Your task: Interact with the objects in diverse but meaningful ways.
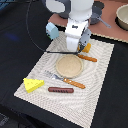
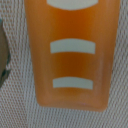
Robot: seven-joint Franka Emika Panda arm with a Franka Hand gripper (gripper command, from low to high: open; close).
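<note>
The orange ridged block (image 2: pixel 72 55) fills the wrist view, lying on the woven mat, with three pale curved stripes across it. No fingers show in that view. In the exterior view my gripper (image 1: pixel 81 48) hangs low right over the orange block (image 1: pixel 87 48) at the mat's far edge, and its jaws are too hidden to judge. The yellow holed cheese wedge (image 1: pixel 33 84) and the thin brown sausage (image 1: pixel 61 90) lie on the mat's near part. A light blue carton (image 1: pixel 51 30) stands left of the arm, and a dark grey long-handled pan (image 1: pixel 101 20) sits further back.
A beige plate (image 1: pixel 67 64) lies mid-mat, its rim (image 2: pixel 2 55) also in the wrist view. An orange-handled fork (image 1: pixel 66 79) and knife (image 1: pixel 88 58) flank it. A bowl (image 1: pixel 122 17) stands at the exterior view's far right. A black cable (image 1: pixel 35 35) curves left of the arm.
</note>
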